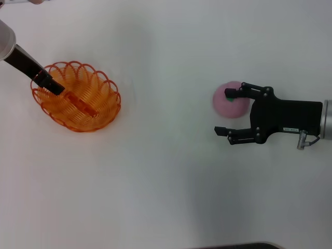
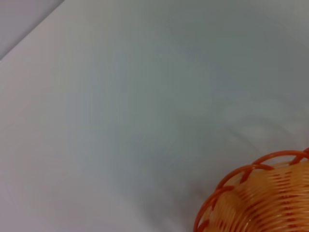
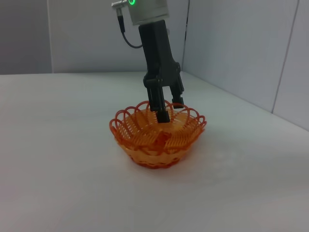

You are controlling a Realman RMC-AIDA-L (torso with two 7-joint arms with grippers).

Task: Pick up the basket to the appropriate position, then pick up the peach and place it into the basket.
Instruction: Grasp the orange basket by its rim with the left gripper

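Note:
The orange wire basket (image 1: 78, 104) stands on the white table at the left; it also shows in the right wrist view (image 3: 157, 137) and at a corner of the left wrist view (image 2: 260, 203). My left gripper (image 1: 52, 85) reaches down onto its far-left rim, one finger inside and one outside, open around the rim (image 3: 169, 110). The pink peach (image 1: 231, 101) lies at the right. My right gripper (image 1: 225, 112) is open beside and over it, one fingertip (image 1: 228, 93) over the peach, the other (image 1: 223, 130) on its near side.
The white table (image 1: 166, 181) spreads between the basket and the peach. Grey walls (image 3: 241, 43) stand behind the table in the right wrist view. A dark edge (image 1: 238, 246) shows at the table's near side.

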